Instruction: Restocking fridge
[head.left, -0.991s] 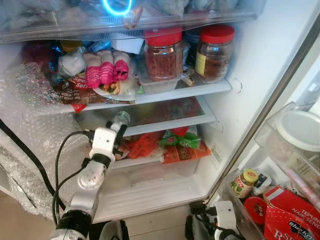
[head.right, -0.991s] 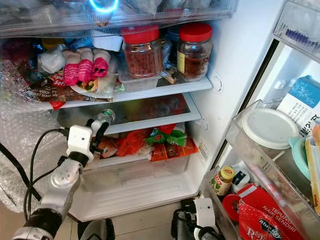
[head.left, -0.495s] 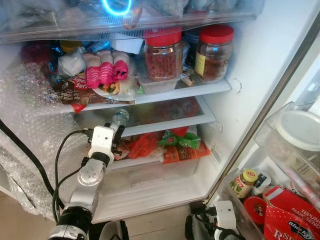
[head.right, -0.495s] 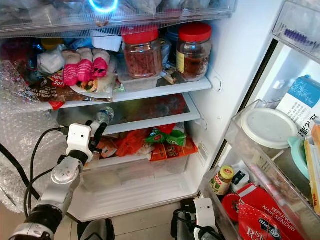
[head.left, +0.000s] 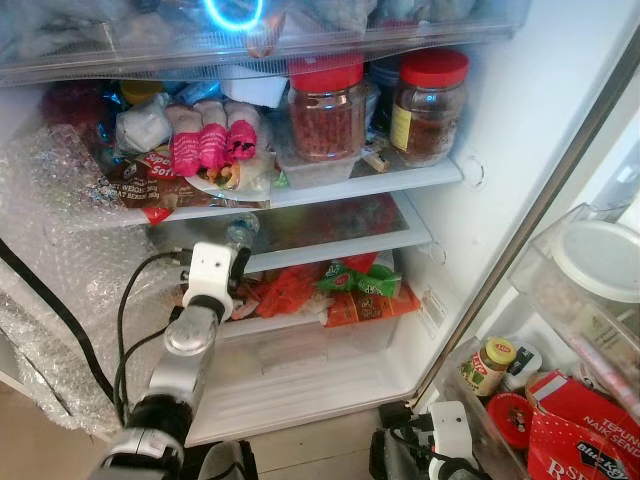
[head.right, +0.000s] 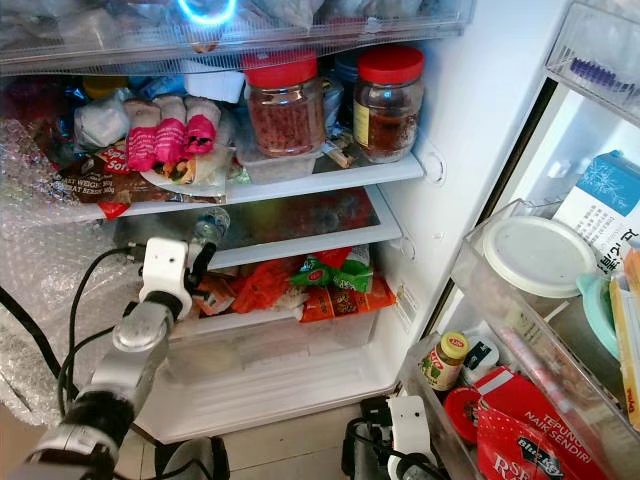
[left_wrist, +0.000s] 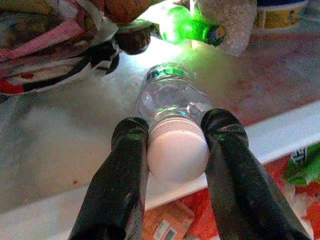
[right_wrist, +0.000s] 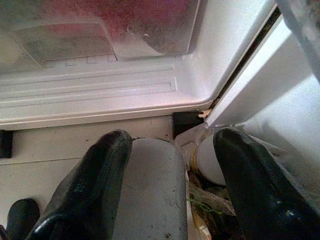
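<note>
Few texts can be read. On the red carton (head.right: 520, 440) in the door bin, "TEPUNG" and "NAIK SENDIRI" are printed in white, with large letters "RS" partly legible below. On the brown bread bag (head.left: 135, 185) on the upper shelf, "Sof" is partly legible. Labels on the jars, the small yellow-lidded jar, the blue carton and the bottle are too small or blurred to be read.
</note>
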